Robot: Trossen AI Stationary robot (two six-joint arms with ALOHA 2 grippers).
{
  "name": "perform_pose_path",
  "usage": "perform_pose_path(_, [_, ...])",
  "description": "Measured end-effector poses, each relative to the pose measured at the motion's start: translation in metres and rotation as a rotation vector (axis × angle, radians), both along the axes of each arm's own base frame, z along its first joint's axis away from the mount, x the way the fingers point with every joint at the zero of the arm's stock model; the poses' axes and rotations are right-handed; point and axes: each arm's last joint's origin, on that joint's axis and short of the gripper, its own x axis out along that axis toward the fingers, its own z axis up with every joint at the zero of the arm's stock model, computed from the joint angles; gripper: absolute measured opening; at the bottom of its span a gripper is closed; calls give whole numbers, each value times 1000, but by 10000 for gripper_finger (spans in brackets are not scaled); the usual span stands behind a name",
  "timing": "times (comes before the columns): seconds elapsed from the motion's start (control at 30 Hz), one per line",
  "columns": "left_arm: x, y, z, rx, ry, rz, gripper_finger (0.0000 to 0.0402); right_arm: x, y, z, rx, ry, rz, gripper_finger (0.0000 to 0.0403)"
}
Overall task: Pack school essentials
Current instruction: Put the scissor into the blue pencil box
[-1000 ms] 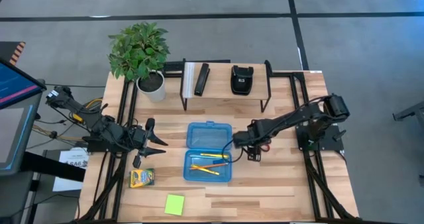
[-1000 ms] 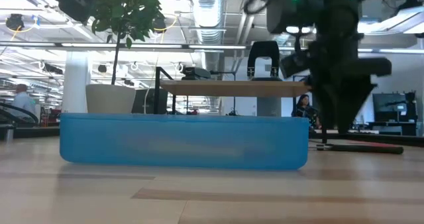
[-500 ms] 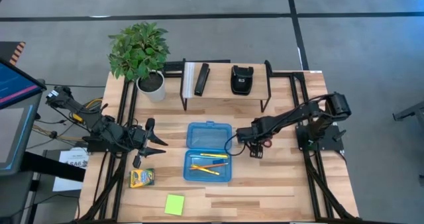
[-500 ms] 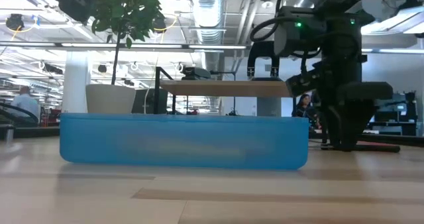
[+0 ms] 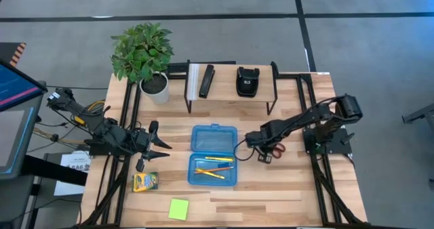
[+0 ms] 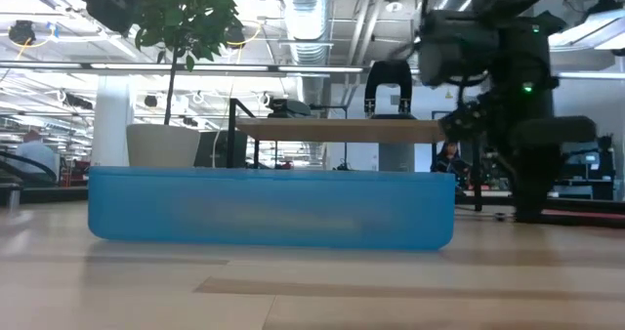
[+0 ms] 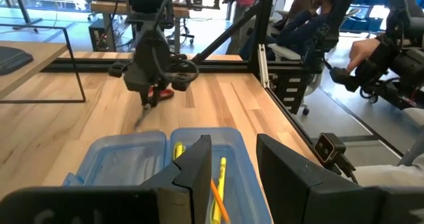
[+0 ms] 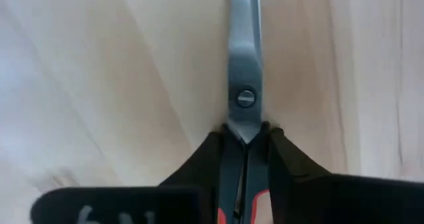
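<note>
Two fingers of your right gripper (image 8: 245, 164) pinch the scissors (image 8: 244, 65) at the pivot, at 3 o'clock of the open case (image 5: 213, 154), ready for lifting. Your left gripper (image 5: 157, 145) waits narrowly parted at 9 o'clock. Pale wood table (image 5: 285, 195); busy workshop behind.

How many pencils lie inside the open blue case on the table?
3, as far as the high view shows: two yellow pencils and an orange pencil, all in the case's nearer half. More may be hidden.

No legible text, crayon box (image 5: 145, 182) print and wrist-view markings too small or blurred
</note>
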Motion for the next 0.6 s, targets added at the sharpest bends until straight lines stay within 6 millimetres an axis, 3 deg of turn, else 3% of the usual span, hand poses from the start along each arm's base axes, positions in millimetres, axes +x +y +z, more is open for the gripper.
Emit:
perform_pose_path(0.2, [0, 0, 0, 0, -1, 5, 107, -21, -2, 22, -26, 56, -110, 77])
perform_pose_path(0.4, [0, 0, 1, -1, -7, 5, 107, -26, 6, 47, -19, -108, -154, 78])
perform_pose_path(0.6, [0, 0, 1, -2, -11, 15, 107, -16, 16, 63, 25, -342, -160, 76])
